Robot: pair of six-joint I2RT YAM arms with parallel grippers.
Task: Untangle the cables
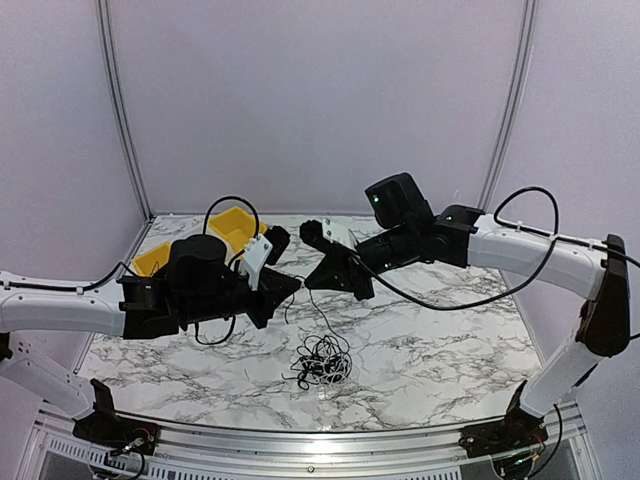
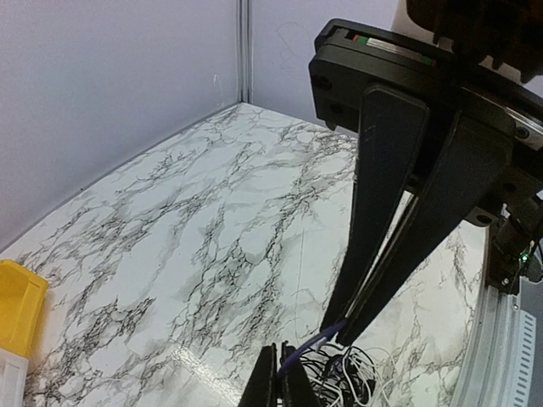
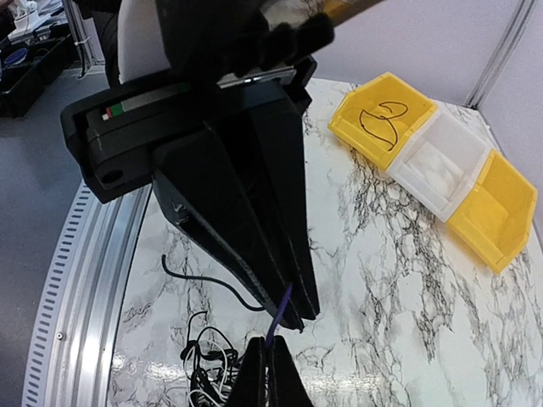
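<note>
Left claw (image 2: 280, 360) is pinched shut on a purple strand (image 2: 310, 343). Yellow bin (image 3: 416, 110) holds a black squiggle, mark or wire unclear. Right claw (image 3: 265, 352) clamps the same strand. Cables (image 1: 322, 360) heap mid-bench (image 1: 470, 330), marble bare around them.

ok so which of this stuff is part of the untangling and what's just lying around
Job: cable clump, purple strand, left gripper and right gripper, both shut on it.
Lying about: yellow bins, white bin.
</note>
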